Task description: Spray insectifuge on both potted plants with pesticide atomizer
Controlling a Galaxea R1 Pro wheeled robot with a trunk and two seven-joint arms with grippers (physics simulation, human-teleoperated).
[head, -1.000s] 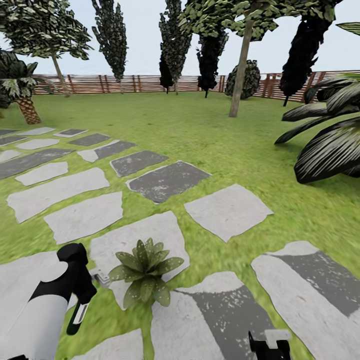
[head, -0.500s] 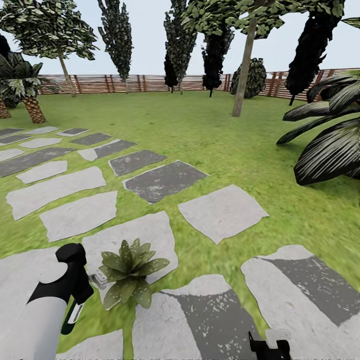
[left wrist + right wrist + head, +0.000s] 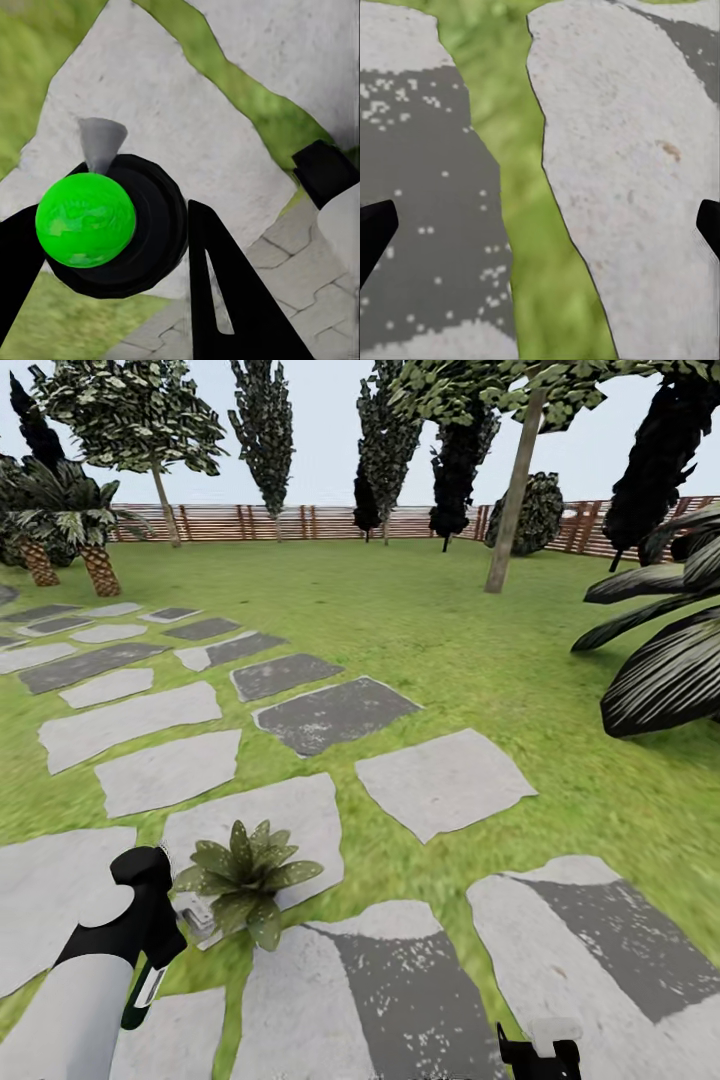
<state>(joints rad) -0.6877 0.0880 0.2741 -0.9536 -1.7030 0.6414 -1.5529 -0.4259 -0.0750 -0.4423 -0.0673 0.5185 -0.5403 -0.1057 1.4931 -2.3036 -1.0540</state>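
Pesticide atomizer (image 3: 101, 221) with green ball top clamped between left gripper (image 3: 112, 247) jaws, nozzle just beside potted plant (image 3: 243, 878) on grey stepping stone (image 3: 290, 820), lawn (image 3: 420, 620) around, right gripper (image 3: 540, 225) jaws wide apart over stones.

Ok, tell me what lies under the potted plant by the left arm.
The potted plant sits on a pale grey stepping stone, at its near edge, with grass just beyond. Its leaves cover the pot and the ground directly beneath.
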